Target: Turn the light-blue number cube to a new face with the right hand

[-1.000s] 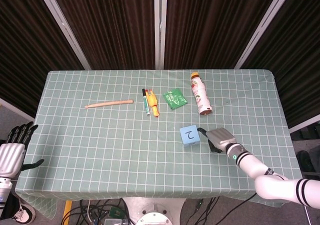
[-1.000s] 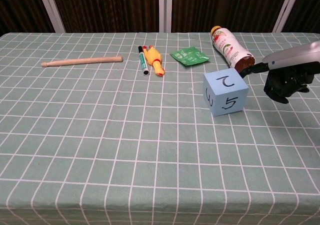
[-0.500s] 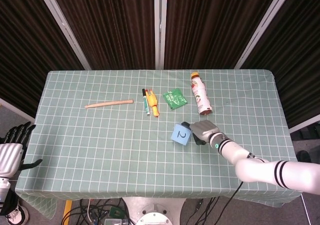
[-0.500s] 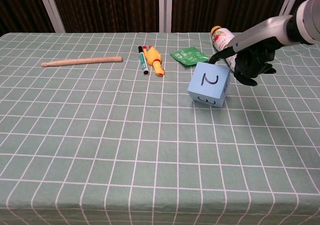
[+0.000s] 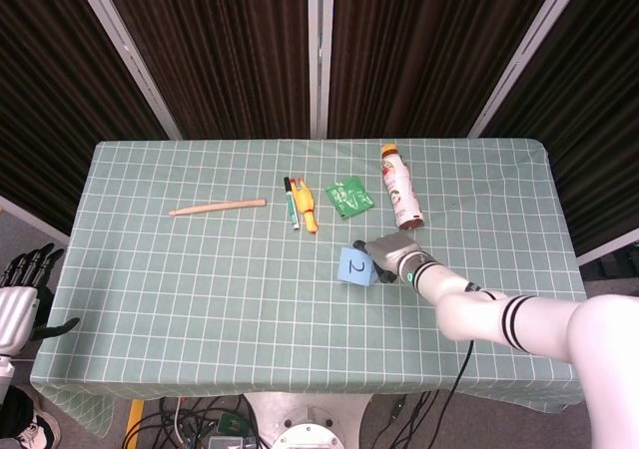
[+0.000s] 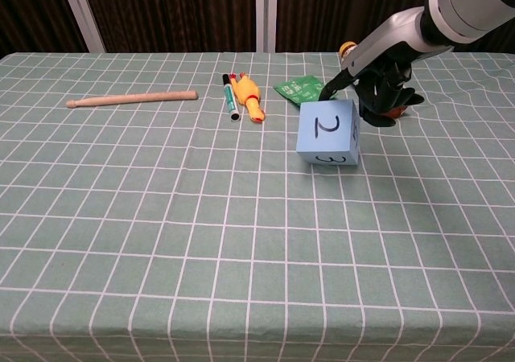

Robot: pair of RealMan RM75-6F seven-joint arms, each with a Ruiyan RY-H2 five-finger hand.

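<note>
The light-blue number cube (image 5: 356, 265) (image 6: 327, 133) sits near the table's middle right, tipped so that its face marked 2 points up and toward the chest view, with another numbered face showing below it. My right hand (image 5: 387, 250) (image 6: 378, 88) is just behind and to the right of the cube. One dark finger reaches to the cube's upper back edge and touches it; the others curl loosely and hold nothing. My left hand (image 5: 20, 299) hangs off the table at the lower left of the head view, fingers apart and empty.
A wooden stick (image 5: 218, 208) (image 6: 133, 98) lies at the back left. Markers and a yellow toy (image 5: 300, 205) (image 6: 241, 95), a green packet (image 5: 349, 196) (image 6: 304, 89) and a lying bottle (image 5: 401, 200) are just behind the cube and hand.
My right hand swept left and toward the back, pushing the cube left, turning and tipping it. The 2 that lay on top now tips toward the chest view; the 5 is now on the right side, seen at a slant.
</note>
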